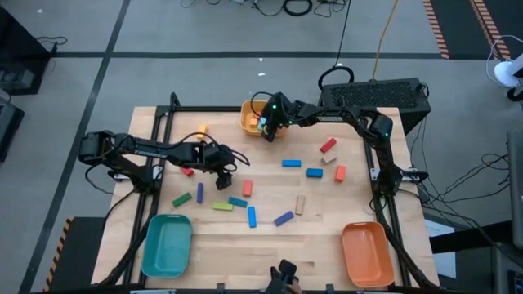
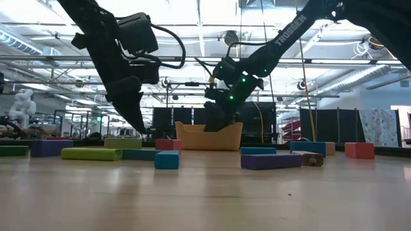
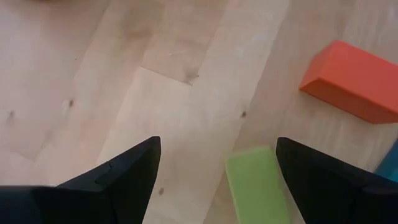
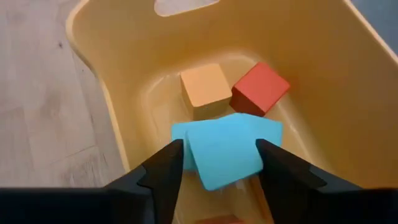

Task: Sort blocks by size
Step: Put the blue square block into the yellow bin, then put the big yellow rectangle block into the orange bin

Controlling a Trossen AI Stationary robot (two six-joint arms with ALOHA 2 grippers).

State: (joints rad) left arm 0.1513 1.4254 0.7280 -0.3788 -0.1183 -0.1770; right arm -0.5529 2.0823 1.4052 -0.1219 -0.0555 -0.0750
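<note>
Sorting is at an early stage: the right gripper (image 4: 214,163), jaws parted around a light-blue cube (image 4: 227,149), is inside the yellow tray (image 1: 252,118) (orange and red cubes already within), while the left gripper (image 1: 223,173), wide open and empty, hovers over the many blocks (image 1: 282,192) left near that tray.

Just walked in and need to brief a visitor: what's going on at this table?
Two arms are sorting painted blocks. The right gripper is over the yellow tray at the table's far edge, a light blue cube between its fingers above an orange cube and a red cube. The left gripper, open, hovers above a green block. Other blocks are scattered mid-table.
</note>
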